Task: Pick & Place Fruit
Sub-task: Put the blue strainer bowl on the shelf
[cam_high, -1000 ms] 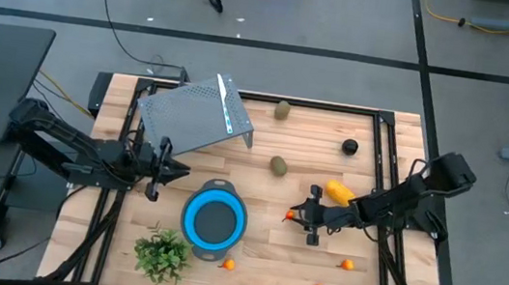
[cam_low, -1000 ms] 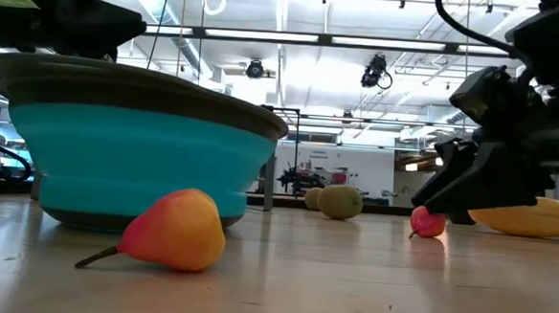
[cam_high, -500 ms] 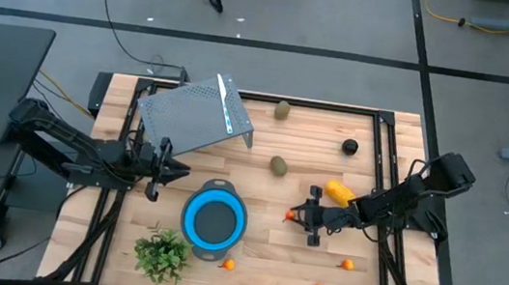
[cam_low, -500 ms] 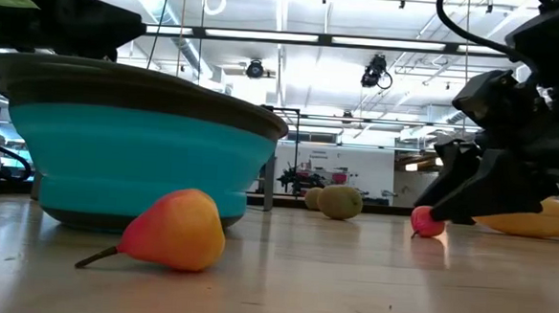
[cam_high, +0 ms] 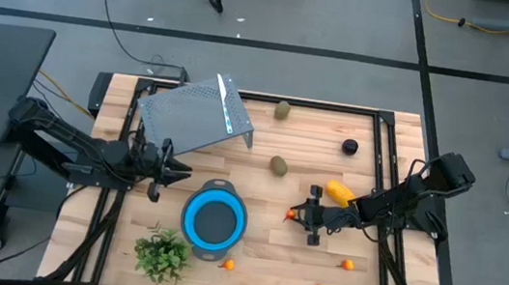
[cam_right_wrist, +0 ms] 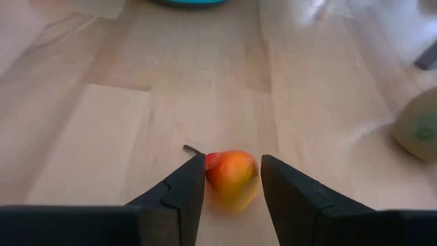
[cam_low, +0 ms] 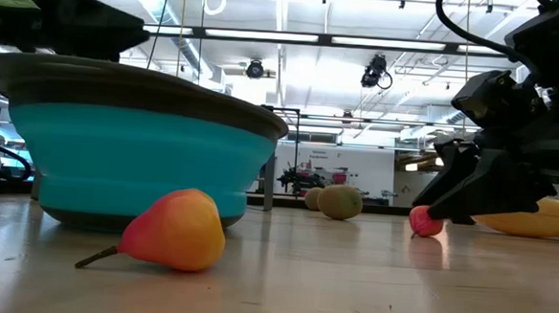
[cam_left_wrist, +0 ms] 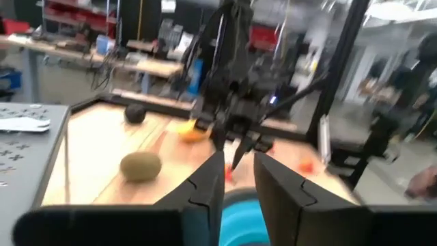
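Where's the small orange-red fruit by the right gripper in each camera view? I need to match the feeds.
High view: the small orange-red fruit lies on the table right of the blue bowl, at the right gripper tip.
Low view: right of centre, on the table against the dark gripper.
Left wrist view: a red speck past the bowl rim.
Right wrist view: between the open fingers.
Shared landmark: the blue bowl.

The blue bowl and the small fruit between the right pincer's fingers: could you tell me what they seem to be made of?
The blue bowl looks like soft silicone: matte, stepped wall under a stiffer dark rim.

The small fruit looks like moulded plastic or foam, smooth with a red-to-orange blush; which one is unclear. The right pincer is open around it.
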### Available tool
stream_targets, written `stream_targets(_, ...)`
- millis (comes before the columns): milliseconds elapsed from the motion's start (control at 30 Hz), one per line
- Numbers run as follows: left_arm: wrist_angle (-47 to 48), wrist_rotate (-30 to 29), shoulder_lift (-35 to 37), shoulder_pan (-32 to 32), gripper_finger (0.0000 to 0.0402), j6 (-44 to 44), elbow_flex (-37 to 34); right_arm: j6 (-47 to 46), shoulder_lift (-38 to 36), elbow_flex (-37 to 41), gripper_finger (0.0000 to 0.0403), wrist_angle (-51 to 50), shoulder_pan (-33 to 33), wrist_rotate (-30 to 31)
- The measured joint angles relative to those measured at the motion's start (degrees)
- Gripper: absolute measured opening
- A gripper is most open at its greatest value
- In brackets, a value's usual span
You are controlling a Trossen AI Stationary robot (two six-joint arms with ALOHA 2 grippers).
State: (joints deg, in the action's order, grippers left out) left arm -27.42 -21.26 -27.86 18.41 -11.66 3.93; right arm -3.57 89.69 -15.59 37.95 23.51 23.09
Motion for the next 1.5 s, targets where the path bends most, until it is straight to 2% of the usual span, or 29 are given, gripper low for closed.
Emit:
stream_targets(133, 8.56, -1.2, -5.07, -0.01, 0.0123, 2.28, 7.61, 0.0, 0.0, 0.0, 0.0154, 0.02, 0.0, 1.97)
stream_targets(333, 17.86, 1.16, -16.11, 0.0, 0.0171, 4.31, 22.24, -0.95, 0.0, 0.0, 0.0154, 0.02, 0.0, 2.21)
stream_targets(600, 44.65, 0.78, -38.11, 1.7, 0.0199, 3.95, 46.14, -2.16, 0.0, 0.0, 0.0154, 0.04, 0.18, 1.8)
stream_targets(767, 65.69, -0.42, -50.54, 1.62, 0.0198, -6.75, 60.98, -2.26, -0.02, 0.0, 0.0154, 0.09, 0.92, 1.75)
stream_targets(900, 82.31, -0.14, -58.23, 1.78, 0.0198, -15.32, 69.53, -3.04, -0.02, 0.0, 0.0154, 0.24, 1.43, 1.75)
stream_targets(1000, 89.04, 1.33, -61.58, 2.55, 0.0199, -15.55, 72.29, -3.04, -0.02, 0.02, 0.0154, 0.47, 1.73, 1.73)
stream_targets(1167, 91.04, 6.74, -62.92, 5.37, 0.0195, -3.53, 72.71, -3.04, -0.04, 0.02, 0.0154, 1.11, 1.73, 1.7)
stream_targets(1500, 93.39, 5.34, -62.96, 10.82, 0.0199, 16.82, 72.71, -3.03, -0.04, 0.02, 0.0154, 2.66, 1.73, 1.68)
